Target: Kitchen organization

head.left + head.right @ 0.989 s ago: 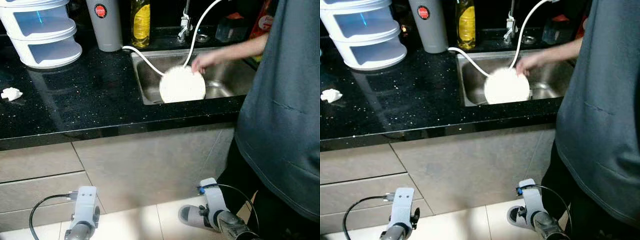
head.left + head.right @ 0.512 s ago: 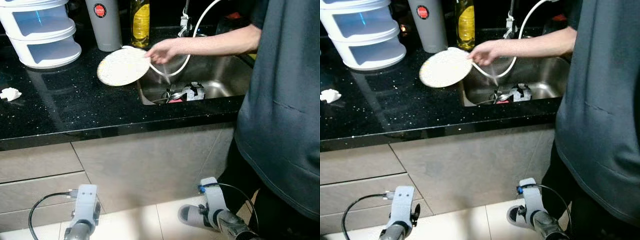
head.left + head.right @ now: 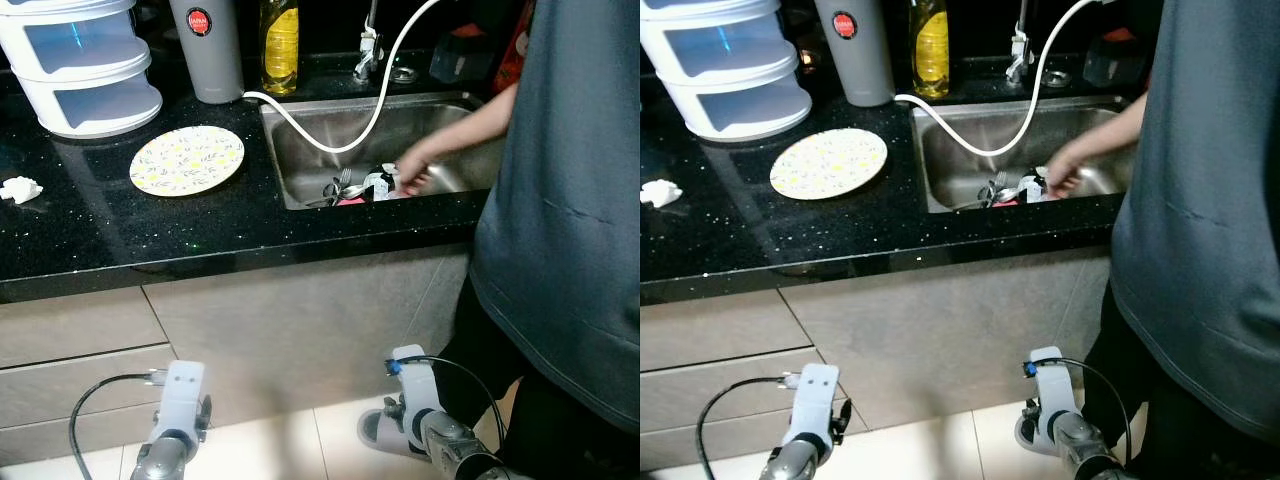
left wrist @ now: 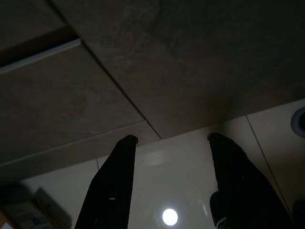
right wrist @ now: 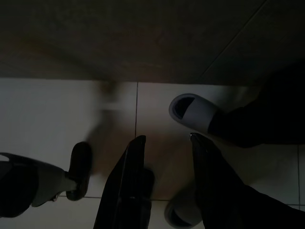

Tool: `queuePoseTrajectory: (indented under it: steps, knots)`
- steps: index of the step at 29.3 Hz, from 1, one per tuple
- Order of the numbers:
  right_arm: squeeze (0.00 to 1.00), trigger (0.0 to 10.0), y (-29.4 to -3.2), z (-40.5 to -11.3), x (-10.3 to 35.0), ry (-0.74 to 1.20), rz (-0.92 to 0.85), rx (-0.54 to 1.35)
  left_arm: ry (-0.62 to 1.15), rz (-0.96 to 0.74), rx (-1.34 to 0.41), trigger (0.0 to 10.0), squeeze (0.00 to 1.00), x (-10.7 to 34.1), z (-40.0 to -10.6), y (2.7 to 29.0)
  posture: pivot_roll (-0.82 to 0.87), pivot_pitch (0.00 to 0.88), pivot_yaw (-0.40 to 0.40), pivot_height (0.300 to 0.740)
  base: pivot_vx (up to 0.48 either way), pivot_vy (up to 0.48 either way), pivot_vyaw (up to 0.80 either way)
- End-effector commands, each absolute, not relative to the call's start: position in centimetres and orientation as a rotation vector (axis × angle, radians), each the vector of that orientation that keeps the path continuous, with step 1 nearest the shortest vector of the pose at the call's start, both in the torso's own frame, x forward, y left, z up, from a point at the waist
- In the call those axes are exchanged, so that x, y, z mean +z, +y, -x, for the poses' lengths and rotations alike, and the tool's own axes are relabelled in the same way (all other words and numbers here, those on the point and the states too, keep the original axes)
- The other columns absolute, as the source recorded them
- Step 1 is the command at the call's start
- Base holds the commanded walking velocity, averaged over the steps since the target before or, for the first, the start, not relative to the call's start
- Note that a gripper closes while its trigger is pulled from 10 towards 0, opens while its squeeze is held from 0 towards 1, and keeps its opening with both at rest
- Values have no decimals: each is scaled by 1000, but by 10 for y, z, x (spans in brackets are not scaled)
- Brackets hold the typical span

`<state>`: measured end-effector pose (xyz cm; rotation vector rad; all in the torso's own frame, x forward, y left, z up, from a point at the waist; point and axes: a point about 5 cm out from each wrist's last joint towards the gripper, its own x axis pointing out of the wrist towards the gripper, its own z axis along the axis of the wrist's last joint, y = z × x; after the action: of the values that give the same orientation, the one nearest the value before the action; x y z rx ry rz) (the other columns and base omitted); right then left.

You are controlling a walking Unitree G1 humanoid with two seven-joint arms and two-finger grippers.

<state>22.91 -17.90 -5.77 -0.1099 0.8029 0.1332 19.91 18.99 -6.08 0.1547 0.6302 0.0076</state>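
1. Left gripper (image 4: 169, 143) is hanging low beside the cabinet front, two black fingers spread wide apart, gripping nothing, pointing at the floor tiles (image 4: 190, 191).
2. Right gripper (image 5: 164, 143) is also hanging idle near the floor, two fingers parted with a clear gap, holding nothing; one grey slipper (image 5: 193, 112) on the person's foot is just past its tips.
3. Both silver arms are angled down in front of the cabinet, left arm (image 3: 175, 420) at near left, right arm (image 3: 425, 420) at near right by the person's legs.
4. One yellow-patterned plate (image 3: 187, 159) is lying flat on the black counter (image 3: 150, 230), just left of the sink (image 3: 300, 150).
5. One person in a grey shirt (image 3: 570, 200) is standing at right, one hand (image 3: 412, 172) reaching down into the sink, at cutlery (image 3: 345, 185) piled in the basin.
6. One white hose (image 3: 370, 110) is drooping into the sink.
7. Far on the counter: one white drawer stack (image 3: 80, 60), one grey tumbler (image 3: 207, 50), one yellow bottle (image 3: 280, 45). One crumpled white tissue (image 3: 22, 187) is lying at far left.
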Motion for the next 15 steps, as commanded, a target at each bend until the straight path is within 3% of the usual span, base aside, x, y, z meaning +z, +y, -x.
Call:
queuePoseTrajectory:
  steps: [1, 15]
  knots:
    - [0, 10000, -180, -227, -59, 799, 87, 105, 628, -152, -9, 10000, 0, -60, -200, 188, 9, 0, 26, 740, 0, 0, 0]
    - [0, 10000, -182, -234, -54, 749, 51, 65, 646, -147, -56, 10000, 0, -63, -195, 184, 14, 0, 11, 740, 0, 0, 0]
